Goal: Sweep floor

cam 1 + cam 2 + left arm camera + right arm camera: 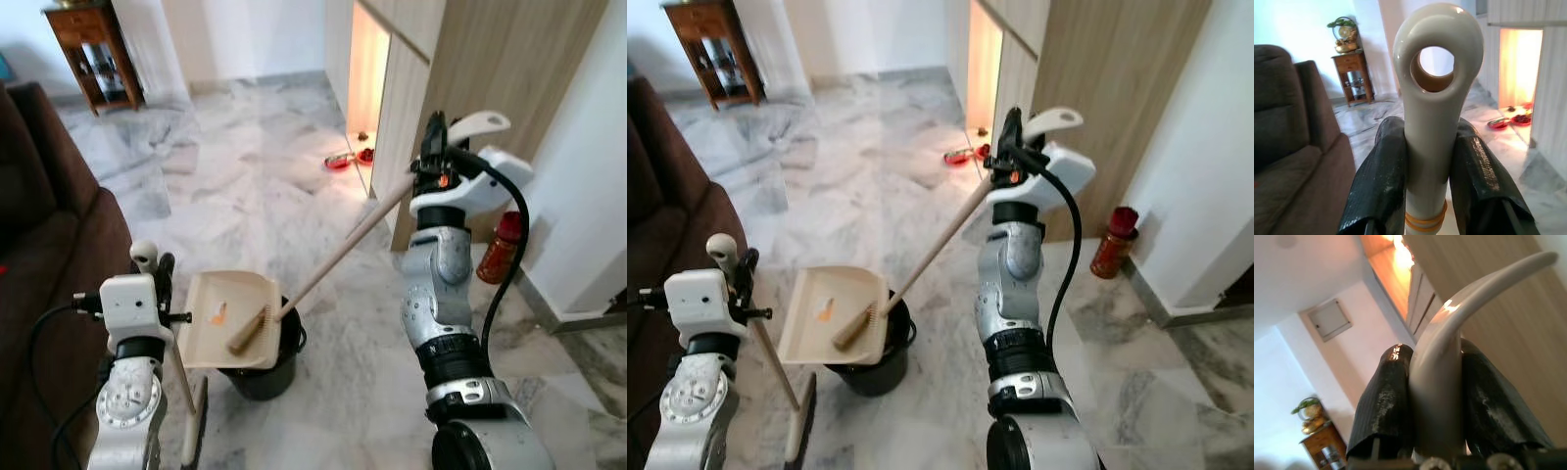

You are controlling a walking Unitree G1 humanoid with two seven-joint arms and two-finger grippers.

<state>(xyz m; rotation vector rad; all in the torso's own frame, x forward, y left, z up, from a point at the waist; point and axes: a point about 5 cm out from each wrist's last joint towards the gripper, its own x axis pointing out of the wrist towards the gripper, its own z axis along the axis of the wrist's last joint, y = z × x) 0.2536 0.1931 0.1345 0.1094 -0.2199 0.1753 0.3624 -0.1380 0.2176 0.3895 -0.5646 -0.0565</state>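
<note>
standing by the sofa, i see this:
left gripper [1430,196]: clenched on the cream broom handle [1436,107], both black fingers [1382,181] pressed to its sides just under the hanging hole
dustpan [231,315]: cream tray held over the black bucket [263,370], a small orange scrap [217,313] lying on it near the middle
right gripper [1437,404]: clamped around the curved cream top of the dustpan handle [1469,303], raised beside the wooden cabinet [490,88]
hand brush [252,328]: bristle head resting on the dustpan's edge nearest the bucket, its short wooden handle lying in the dustpan
bucket: on the marble floor [245,186], just under the dustpan's near right side
brown sofa [49,245]: along the floor's left edge
red bottle [498,249]: on the floor by the cabinet's corner and the white wall
red bowls [349,159]: on the floor at the lit doorway
wooden side table [93,49]: at the far corner
</note>
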